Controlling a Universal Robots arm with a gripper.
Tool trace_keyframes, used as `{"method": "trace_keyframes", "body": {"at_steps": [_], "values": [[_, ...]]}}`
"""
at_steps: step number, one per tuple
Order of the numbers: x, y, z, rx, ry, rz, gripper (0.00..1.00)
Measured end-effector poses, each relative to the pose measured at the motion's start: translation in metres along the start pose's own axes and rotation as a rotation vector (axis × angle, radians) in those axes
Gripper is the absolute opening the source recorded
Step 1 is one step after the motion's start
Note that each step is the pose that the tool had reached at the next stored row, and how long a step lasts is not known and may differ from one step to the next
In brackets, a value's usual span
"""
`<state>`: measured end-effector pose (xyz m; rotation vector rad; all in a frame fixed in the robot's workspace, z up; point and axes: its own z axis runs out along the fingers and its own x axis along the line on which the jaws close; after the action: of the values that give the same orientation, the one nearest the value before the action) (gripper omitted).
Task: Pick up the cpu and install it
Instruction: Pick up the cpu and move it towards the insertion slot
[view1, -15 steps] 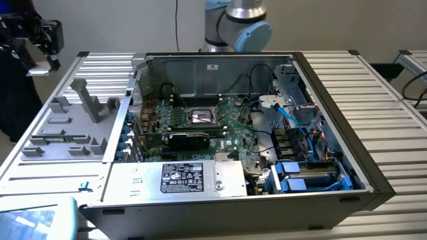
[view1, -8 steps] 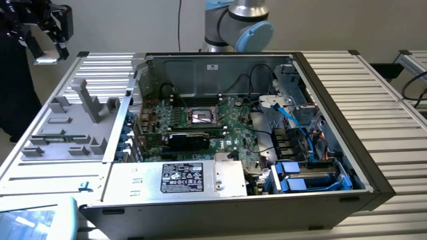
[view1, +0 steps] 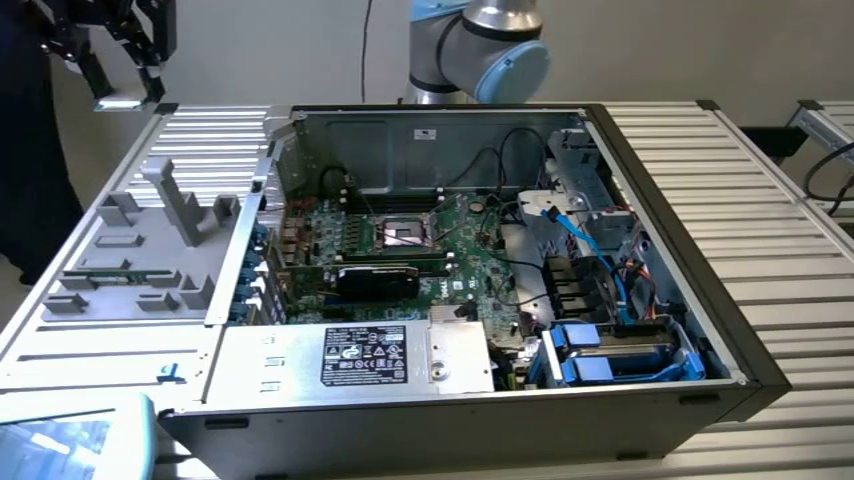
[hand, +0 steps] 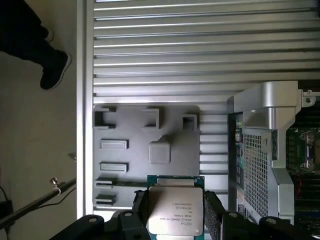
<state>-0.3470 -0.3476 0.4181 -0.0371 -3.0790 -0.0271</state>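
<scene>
Pincer (hand: 176, 216) had the cpu (hand: 175, 202) clamped by two edges; you wanted it level, socket (view1: 404, 232) was well away from it.

Slatted table (view1: 754, 175), computer case (view1: 441, 430), fixture (view1: 147, 255)

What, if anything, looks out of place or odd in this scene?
Nothing looks spilled or damaged. The one thing away from its place is the cpu, gripped by the end effector in the air over the grey fixture tray, apart from the open computer case.
</scene>
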Motion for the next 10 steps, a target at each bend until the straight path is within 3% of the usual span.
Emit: {"method": "trace_keyframes", "body": {"at_steps": [10], "values": [[-0.045, 0.0008, -0.0103, 0.0, 0.003, 0.0, 0.55]]}}
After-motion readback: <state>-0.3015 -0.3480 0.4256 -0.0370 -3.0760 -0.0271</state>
